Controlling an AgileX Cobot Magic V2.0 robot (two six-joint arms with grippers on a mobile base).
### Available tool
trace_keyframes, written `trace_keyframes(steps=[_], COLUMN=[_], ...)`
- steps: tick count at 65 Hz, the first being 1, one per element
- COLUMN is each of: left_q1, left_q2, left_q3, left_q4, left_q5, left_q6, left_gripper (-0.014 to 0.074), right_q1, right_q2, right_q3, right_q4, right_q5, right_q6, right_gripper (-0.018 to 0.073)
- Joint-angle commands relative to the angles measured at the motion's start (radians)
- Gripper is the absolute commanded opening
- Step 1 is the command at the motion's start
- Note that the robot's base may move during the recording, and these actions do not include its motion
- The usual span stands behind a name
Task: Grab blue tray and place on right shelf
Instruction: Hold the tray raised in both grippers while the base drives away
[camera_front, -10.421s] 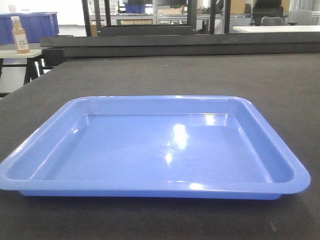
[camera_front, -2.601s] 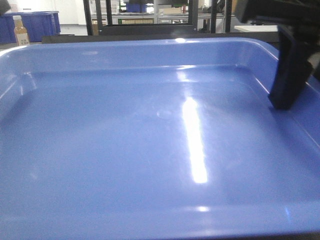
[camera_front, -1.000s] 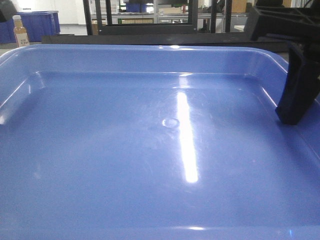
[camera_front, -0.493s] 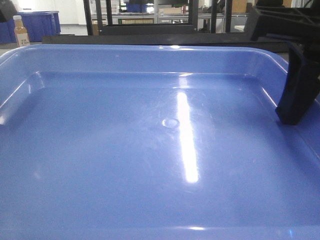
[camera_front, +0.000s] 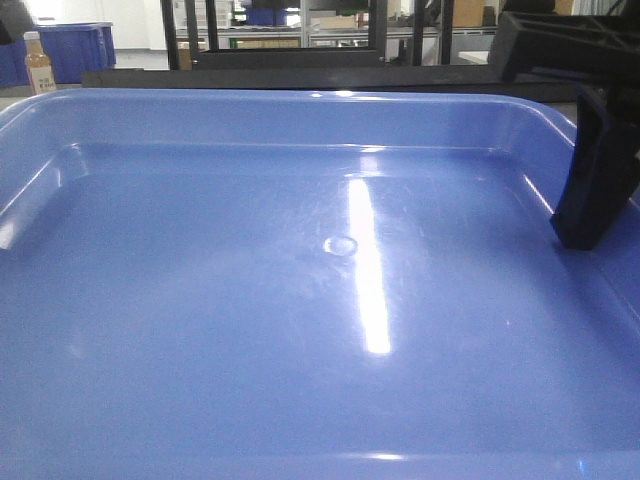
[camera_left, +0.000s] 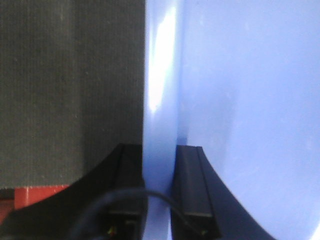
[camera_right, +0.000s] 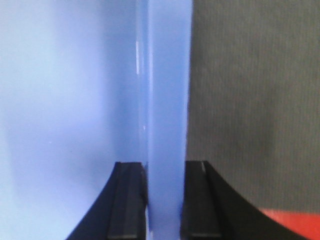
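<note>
Dark grey matting (camera_left: 65, 85) shows beside the tray in both wrist views, with dark-blue bins (camera_front: 75, 48) far back in the front view. Left gripper (camera_left: 160, 152) is clamped on the left rim of the blue tray (camera_front: 300, 320), one finger outside and one inside; right gripper (camera_right: 165, 167) pinches the opposite rim likewise, jaws a rim's thickness apart. Tray spans between them, filling the front view, with the right gripper's black finger (camera_front: 598, 170) against its right inner wall.

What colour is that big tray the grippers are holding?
Light periwinkle blue, glossy; the blue tray shows best in the front-facing view.
</note>
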Motion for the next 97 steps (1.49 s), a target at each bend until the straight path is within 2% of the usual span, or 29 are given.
trace_keyframes(steps=[1,24,97], left_q1=[-0.004,-0.004,-0.004], left_q2=[-0.020,-0.020,-0.020], left_q3=[-0.027,-0.027,-0.027], left_q4=[0.024,-0.004,-0.004], left_q5=[-0.014,-0.014,0.003], left_q6=[0.005,0.005,0.005], left_gripper=[-0.0048,-0.0048,-0.0048], right_q1=[-0.002,-0.002,-0.002], right_q2=[-0.026,-0.026,-0.026], right_q3=[-0.024,-0.024,-0.024], right_q4=[-0.033,-0.033,-0.033], right_q5=[-0.021,-0.021,-0.021], right_q6=[-0.003,-0.003,-0.003], right_gripper=[0.0161,0.0161,0.0161])
